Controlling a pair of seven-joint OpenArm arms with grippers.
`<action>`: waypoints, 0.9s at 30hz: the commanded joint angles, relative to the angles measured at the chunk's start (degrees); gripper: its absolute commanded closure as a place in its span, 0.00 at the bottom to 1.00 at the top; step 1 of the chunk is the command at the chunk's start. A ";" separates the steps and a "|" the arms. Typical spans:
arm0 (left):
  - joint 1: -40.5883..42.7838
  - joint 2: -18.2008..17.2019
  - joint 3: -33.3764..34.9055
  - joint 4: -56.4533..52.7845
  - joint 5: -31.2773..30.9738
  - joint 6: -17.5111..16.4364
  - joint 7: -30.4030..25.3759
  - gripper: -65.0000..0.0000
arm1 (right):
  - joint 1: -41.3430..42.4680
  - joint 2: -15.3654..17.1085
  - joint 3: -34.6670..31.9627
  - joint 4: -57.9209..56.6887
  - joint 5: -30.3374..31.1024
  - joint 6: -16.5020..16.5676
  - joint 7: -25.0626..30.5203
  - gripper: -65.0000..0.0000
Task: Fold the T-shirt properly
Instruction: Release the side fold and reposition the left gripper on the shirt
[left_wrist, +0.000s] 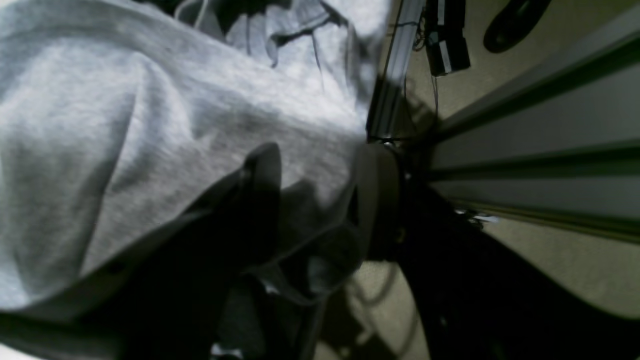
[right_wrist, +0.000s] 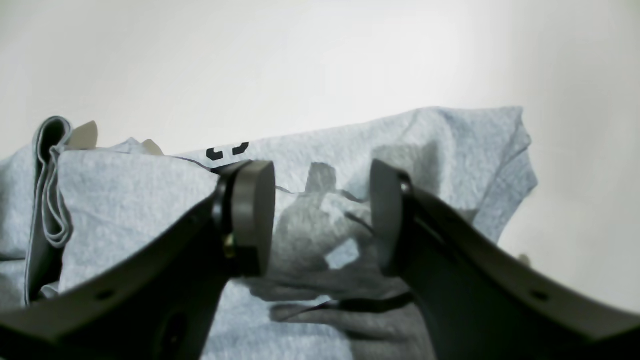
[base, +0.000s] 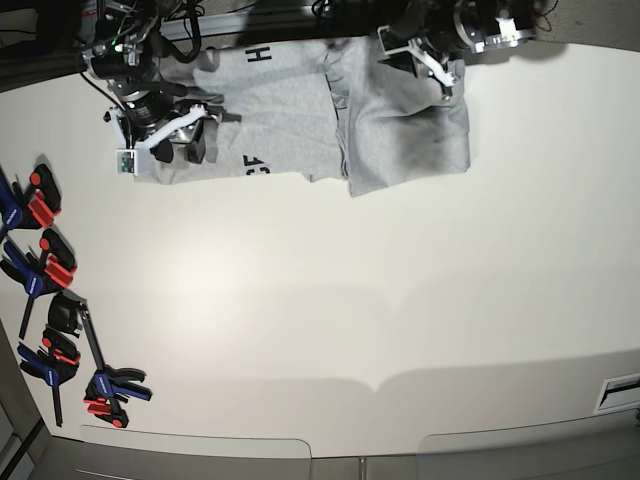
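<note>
The light grey T-shirt (base: 400, 130) lies crumpled along the table's back edge, partly folded over itself, with black lettering (base: 255, 165) showing on its left half. My right gripper (base: 185, 140) is part open, high above the shirt's left part; in the right wrist view the gripper (right_wrist: 320, 220) is empty above the grey cloth (right_wrist: 450, 150), near a bit of lettering (right_wrist: 227, 150). My left gripper (base: 440, 65) is at the shirt's far right corner; in the left wrist view the gripper (left_wrist: 322, 185) is open, with the shirt (left_wrist: 150, 125) and its hem lying between the fingers.
Several blue and black clamps with red handles (base: 45, 270) lie along the white table's (base: 330, 300) left edge. Aluminium frame rails (left_wrist: 395, 65) and the floor show just past the table's back edge, right beside my left gripper.
</note>
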 joint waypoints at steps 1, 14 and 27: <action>0.02 -0.33 0.02 0.44 -0.50 0.10 -1.38 0.64 | 0.17 0.33 0.20 1.09 0.61 -0.13 1.46 0.56; 0.00 -0.15 0.00 -2.49 -0.79 0.10 -2.84 0.85 | 0.17 0.33 0.17 1.09 0.63 -0.13 1.73 0.56; -3.72 1.42 0.00 9.84 -8.22 4.20 -0.59 1.00 | 0.15 0.31 0.20 1.09 0.61 -0.13 1.68 0.56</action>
